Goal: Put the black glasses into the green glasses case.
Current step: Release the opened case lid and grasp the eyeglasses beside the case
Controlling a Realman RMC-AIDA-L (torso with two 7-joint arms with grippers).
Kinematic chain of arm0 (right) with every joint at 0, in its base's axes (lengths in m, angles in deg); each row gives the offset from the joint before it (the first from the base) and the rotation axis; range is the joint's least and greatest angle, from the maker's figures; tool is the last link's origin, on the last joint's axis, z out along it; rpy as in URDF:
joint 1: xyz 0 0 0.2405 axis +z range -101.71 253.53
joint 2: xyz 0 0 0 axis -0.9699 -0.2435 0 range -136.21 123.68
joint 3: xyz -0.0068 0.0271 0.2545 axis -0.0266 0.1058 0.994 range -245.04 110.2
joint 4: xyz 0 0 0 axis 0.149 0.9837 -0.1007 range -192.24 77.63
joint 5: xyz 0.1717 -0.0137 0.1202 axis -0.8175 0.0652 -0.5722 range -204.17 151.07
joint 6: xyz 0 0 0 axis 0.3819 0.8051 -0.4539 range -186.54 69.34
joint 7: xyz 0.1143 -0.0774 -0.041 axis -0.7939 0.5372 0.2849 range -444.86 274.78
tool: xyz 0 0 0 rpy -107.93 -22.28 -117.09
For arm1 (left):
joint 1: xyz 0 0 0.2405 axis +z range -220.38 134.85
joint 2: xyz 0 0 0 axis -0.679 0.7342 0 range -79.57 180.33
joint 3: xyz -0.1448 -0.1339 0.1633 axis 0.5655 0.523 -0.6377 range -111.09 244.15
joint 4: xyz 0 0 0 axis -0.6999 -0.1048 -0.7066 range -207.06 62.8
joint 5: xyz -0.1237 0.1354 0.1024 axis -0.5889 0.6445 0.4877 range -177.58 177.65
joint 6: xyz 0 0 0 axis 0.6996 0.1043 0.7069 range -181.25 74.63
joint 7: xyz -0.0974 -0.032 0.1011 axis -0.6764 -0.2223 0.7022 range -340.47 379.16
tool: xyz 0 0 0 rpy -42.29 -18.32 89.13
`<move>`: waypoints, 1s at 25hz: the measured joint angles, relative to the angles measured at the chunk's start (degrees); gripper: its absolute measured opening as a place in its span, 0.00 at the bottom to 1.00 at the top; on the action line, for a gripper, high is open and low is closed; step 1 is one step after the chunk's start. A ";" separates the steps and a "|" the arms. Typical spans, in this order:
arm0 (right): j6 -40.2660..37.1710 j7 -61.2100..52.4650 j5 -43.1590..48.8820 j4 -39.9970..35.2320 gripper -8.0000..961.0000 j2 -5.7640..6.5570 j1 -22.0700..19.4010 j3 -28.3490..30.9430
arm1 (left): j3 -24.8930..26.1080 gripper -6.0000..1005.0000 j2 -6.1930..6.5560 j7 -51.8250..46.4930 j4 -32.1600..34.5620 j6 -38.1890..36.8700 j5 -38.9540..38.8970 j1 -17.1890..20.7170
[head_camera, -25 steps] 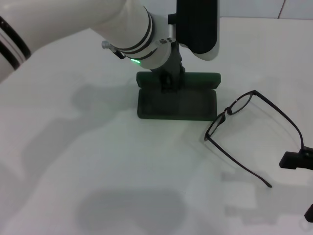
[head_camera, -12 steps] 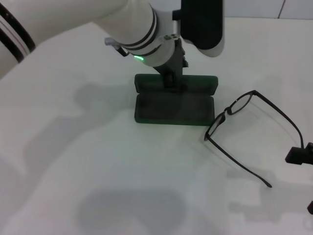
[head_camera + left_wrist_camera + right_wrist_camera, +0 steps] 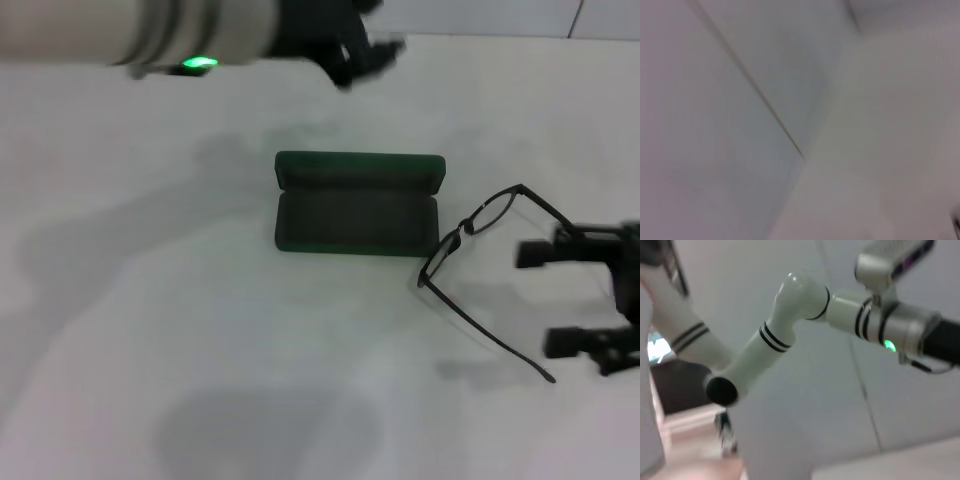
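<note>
The green glasses case (image 3: 358,220) lies open in the middle of the white table, its lid standing up along the far side. The black glasses (image 3: 486,215) lie just right of it, lenses near the case's right end, temple arms unfolded and stretching toward the front right. My right gripper (image 3: 558,298) is open beside the glasses' right side, its fingers (image 3: 545,252) well above the temple arms and not touching them. My left gripper (image 3: 352,52) is raised above the case, blurred. The right wrist view shows the left arm (image 3: 800,295) against a wall.
The white table (image 3: 200,330) spreads out bare to the left and front of the case. The left wrist view shows only blurred pale surfaces with a dark seam (image 3: 765,105).
My left arm has lifted off the case's lid and moved almost straight up. The case stays open. My right gripper has come in from the right edge toward the glasses.
</note>
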 joint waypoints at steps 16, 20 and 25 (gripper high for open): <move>6.46 -37.03 76.85 -42.88 0.73 -9.12 16.89 30.65 | 18.58 0.11 0.14 57.22 -34.97 -15.52 -76.92 22.83; 5.98 -37.94 88.07 -42.49 0.72 -13.45 21.83 29.75 | 27.61 0.07 0.55 62.75 -53.32 -28.08 -78.54 17.21; 9.28 -37.75 93.01 -42.41 0.72 -14.96 24.07 23.10 | 32.91 0.07 2.53 68.08 -64.06 -34.89 -74.17 14.15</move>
